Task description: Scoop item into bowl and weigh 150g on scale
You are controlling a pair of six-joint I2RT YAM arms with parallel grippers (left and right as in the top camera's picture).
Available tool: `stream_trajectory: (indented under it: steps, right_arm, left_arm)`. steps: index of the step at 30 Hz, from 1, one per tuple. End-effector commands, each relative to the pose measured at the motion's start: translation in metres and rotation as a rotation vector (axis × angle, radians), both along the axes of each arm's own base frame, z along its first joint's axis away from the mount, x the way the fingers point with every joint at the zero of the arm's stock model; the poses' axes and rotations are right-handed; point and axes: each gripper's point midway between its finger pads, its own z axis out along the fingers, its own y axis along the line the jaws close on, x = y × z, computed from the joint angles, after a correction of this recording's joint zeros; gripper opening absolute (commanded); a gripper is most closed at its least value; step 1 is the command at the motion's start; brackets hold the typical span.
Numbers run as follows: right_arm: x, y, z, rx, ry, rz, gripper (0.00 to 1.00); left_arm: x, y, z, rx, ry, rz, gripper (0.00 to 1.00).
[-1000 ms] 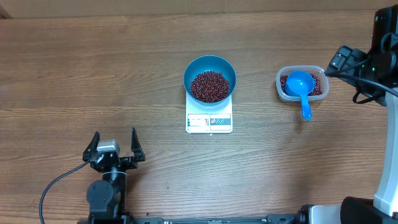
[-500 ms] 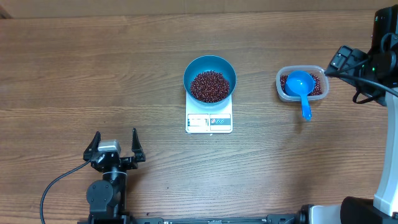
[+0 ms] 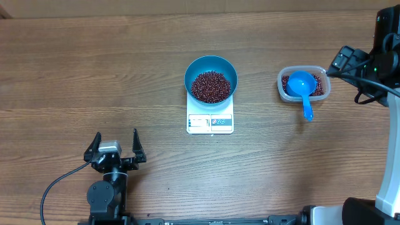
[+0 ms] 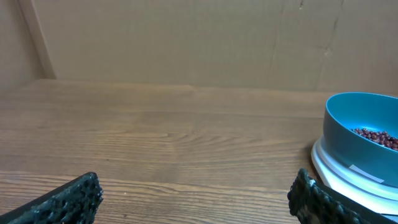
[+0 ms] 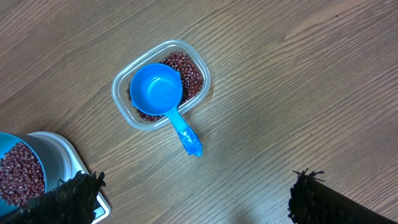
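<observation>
The wooden counter (image 3: 94, 75) fills the whole view from above. The right arm (image 3: 375, 69) sits at the right edge of the frame, and the left arm (image 3: 105, 187) sits at the lower left. The left jaws are wide apart and hold nothing. The right jaws are wide apart too and hang empty, high above the tub.

The blue bowl (image 3: 210, 62) is in the middle of the frame, on top of the white scale (image 3: 210, 123). The bowl is wider than the scale, so I think a bump from an arm could tip it or slide it off. That would spill the beans and spoil the weight. The numbers on the scale are too small to read, so I cannot tell if the weight is right yet.

The clear tub (image 3: 280, 84) is to the right of the bowl, well apart from it. The blue scoop (image 3: 301, 84) rests in the tub with its cup facing up. Its long line runs up and down the frame, and its handle sticks out over the tub's lower edge and points to the bottom of the frame. The handle is thin, so a bad grab could flip the scoop or shove the light tub.

Red-brown beans (image 3: 210, 86) make a heap in the bowl. More beans lie in the tub under the scoop.
</observation>
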Motion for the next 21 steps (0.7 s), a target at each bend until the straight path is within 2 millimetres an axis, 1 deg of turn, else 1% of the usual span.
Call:
stream_trajectory:
  steps: [1,15,17,21]
  right_arm:
    - [0.001,-0.001,0.002,-0.009,-0.009,0.002,1.00]
    - [0.001,-0.004,0.004,-0.026,-0.012,-0.005,1.00]
    - [0.007,-0.007,0.007,-0.042,-0.043,-0.012,1.00]
    - [0.031,-0.010,0.023,-0.056,-0.163,-0.015,1.00]
  left_arm:
    - [0.000,0.000,0.001,0.022,-0.008,-0.006,1.00]
    - [0.000,0.000,0.001,0.022,-0.008,-0.006,0.99]
    - [0.000,0.000,0.001,0.022,-0.008,-0.006,0.99]
    - [0.000,0.000,0.001,0.022,-0.008,-0.006,1.00]
